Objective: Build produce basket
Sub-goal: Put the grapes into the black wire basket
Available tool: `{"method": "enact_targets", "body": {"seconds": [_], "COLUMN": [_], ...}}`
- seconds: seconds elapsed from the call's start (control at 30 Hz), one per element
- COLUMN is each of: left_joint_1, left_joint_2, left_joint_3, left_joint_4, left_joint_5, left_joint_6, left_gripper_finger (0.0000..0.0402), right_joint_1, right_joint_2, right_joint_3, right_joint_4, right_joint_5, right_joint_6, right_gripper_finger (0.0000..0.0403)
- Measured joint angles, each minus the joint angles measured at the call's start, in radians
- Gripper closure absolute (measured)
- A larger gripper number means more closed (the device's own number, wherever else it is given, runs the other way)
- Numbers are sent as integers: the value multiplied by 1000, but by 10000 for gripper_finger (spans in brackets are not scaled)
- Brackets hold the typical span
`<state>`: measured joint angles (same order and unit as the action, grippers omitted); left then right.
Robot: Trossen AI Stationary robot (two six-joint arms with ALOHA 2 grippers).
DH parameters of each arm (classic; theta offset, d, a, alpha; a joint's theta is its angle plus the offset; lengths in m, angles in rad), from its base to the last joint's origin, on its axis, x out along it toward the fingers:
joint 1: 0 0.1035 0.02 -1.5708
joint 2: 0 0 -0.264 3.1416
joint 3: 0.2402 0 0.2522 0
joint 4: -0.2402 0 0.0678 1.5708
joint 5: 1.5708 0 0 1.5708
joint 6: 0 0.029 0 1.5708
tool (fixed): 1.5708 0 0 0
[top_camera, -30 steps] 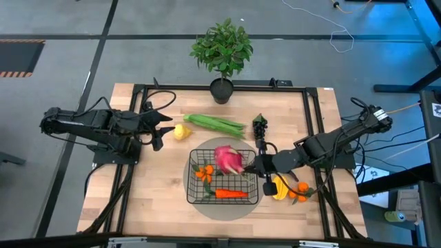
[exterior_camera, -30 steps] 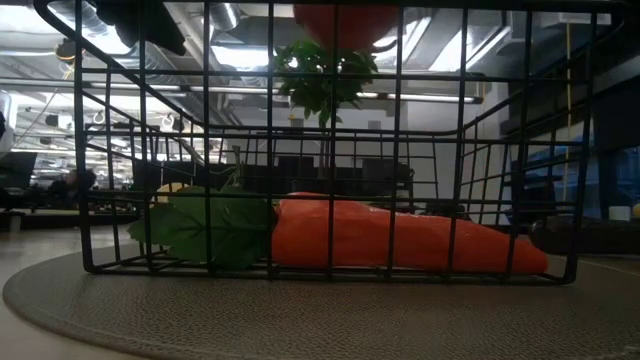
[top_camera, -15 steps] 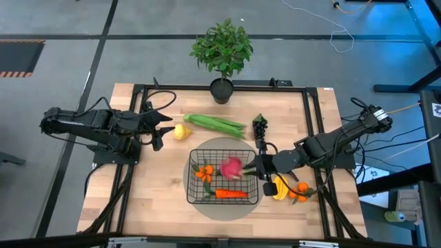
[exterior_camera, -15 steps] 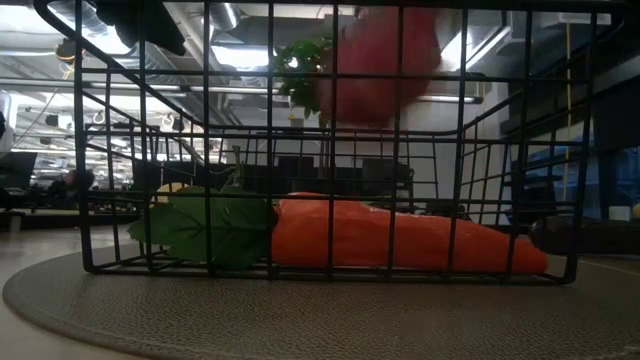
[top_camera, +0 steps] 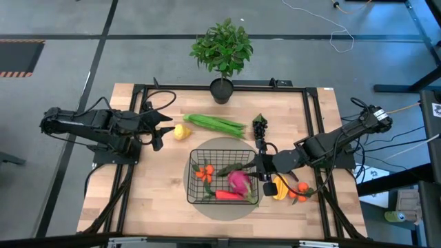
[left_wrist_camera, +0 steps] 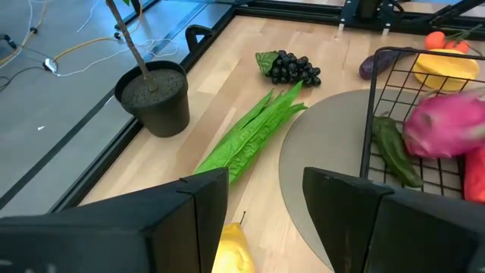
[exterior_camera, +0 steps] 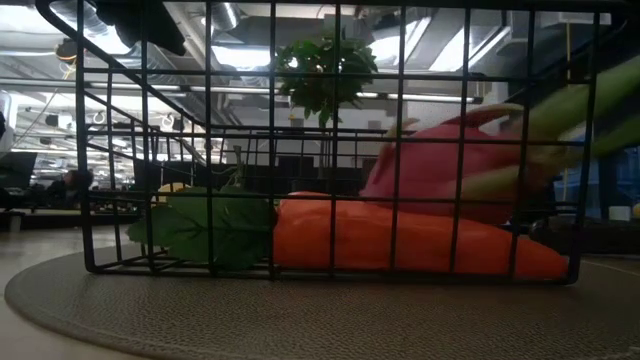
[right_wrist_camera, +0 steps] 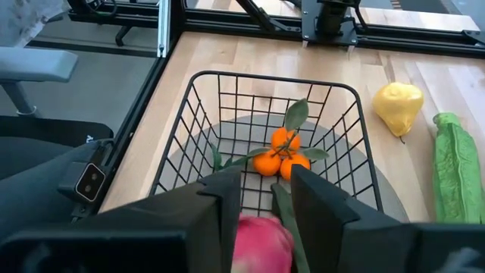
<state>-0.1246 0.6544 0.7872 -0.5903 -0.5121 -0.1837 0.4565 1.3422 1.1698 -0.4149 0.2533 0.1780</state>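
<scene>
— Two grippers; where's the dragon fruit?
— Inside the basket (top_camera: pixel 193 180), atop the carrot (top_camera: pixel 222 195), just beside the right gripper (top_camera: pixel 262 169), whose fingers are spread, holding nothing.
— And the left gripper (top_camera: pixel 162 128)?
— Parted too, well away from the basket, near the pear (top_camera: pixel 181 131).

No legible text, label, brand, number or sign appears in any of the four views; the produce, basket and worktop carry no readable markings
</scene>
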Motion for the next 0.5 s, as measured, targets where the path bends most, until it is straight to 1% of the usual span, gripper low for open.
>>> {"method": "enact_targets", "body": {"seconds": [0.17,0.27,0.33,0.43,0.5], "left_joint_1": [0,0,0,0,0], "left_joint_2": [0,0,0,0,0], "left_joint_3": [0,0,0,0,0], "left_joint_4": [0,0,0,0,0], "left_joint_5": [0,0,0,0,0], "left_joint_6": [0,0,0,0,0], "left_gripper_finger": [241,241,241,241,241], "right_joint_1": [0,0,0,-2,-2], "right_joint_2": [0,0,0,0,0], "right_joint_3": [0,0,0,0,0], "right_joint_4": [-1,-7,-22,-81,-153], "right_joint_5": [54,149,262,489,623], "right_joint_6": [0,10,67,184,258], "right_gripper_finger": [295,295,295,295,295]}}
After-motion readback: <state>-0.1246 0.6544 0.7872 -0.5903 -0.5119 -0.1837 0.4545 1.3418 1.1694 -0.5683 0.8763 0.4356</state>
